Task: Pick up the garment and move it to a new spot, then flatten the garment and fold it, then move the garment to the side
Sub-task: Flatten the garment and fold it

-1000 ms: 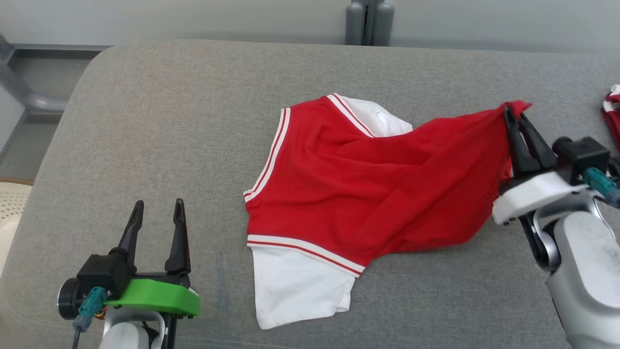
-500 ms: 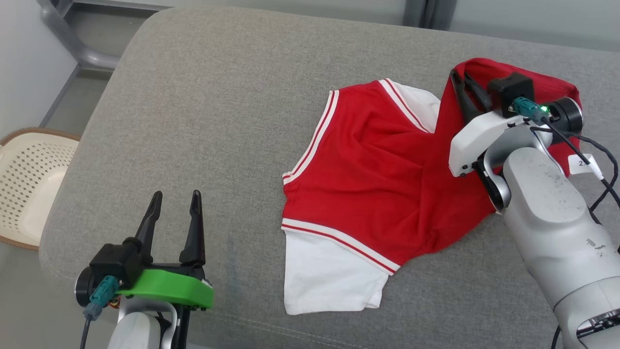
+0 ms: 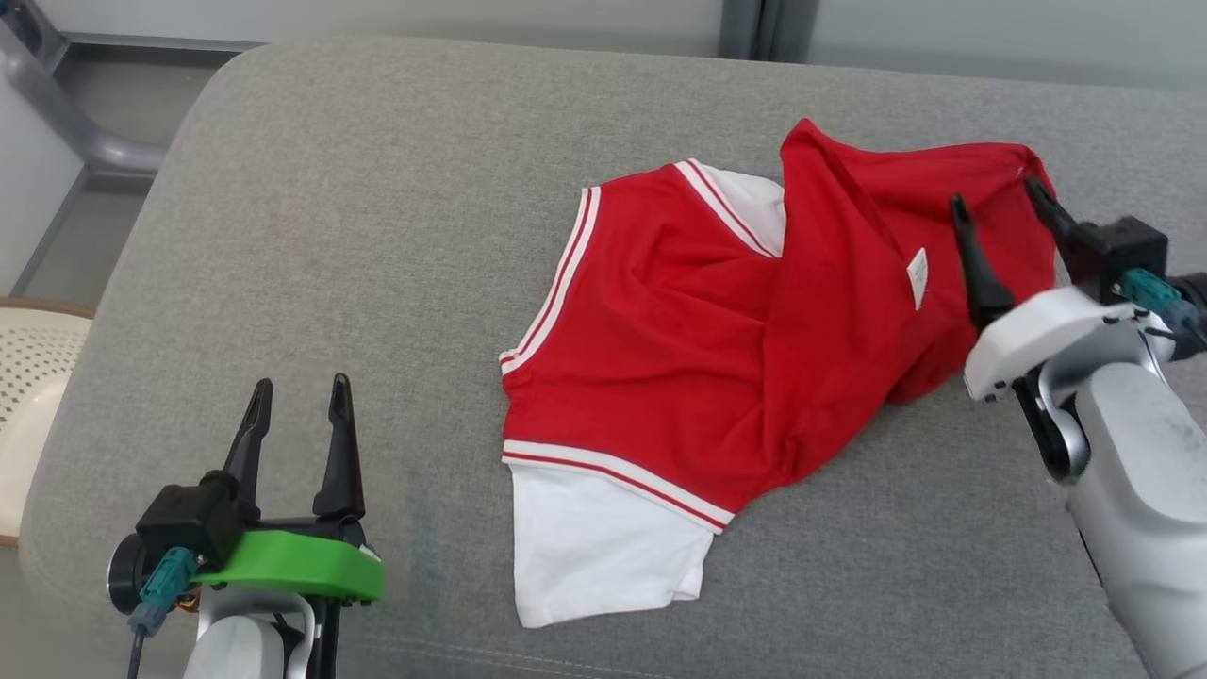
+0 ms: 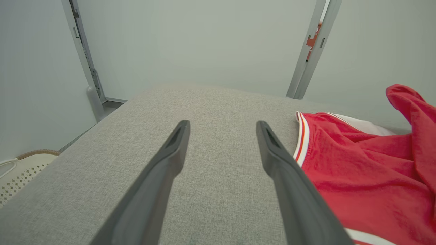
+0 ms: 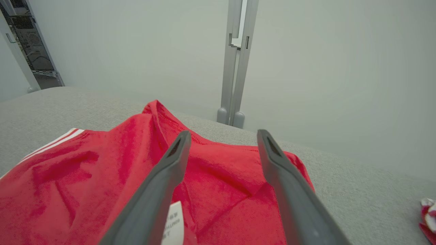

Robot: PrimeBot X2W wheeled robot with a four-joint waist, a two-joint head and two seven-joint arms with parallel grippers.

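The garment (image 3: 717,349) is a red shirt with white sleeves and striped trim, lying crumpled on the grey cushion (image 3: 377,236). Its right part is folded over the body, showing a white label (image 3: 917,277). My right gripper (image 3: 1000,203) hovers open just above that folded right edge, with nothing between its fingers; the right wrist view shows the red cloth (image 5: 221,177) and label below the spread fingers. My left gripper (image 3: 297,401) stands open over bare cushion at the lower left, apart from the garment (image 4: 368,170), which lies to its right.
A cream perforated basket (image 3: 28,396) sits on the floor past the cushion's left edge. Another red and white cloth (image 5: 427,214) lies at the far right in the right wrist view. Grey metal posts (image 3: 764,28) stand behind the cushion.
My right gripper carried the garment's right corner leftward over the body, then opened and let it go. The head camera shifted. The left gripper stayed open and still.
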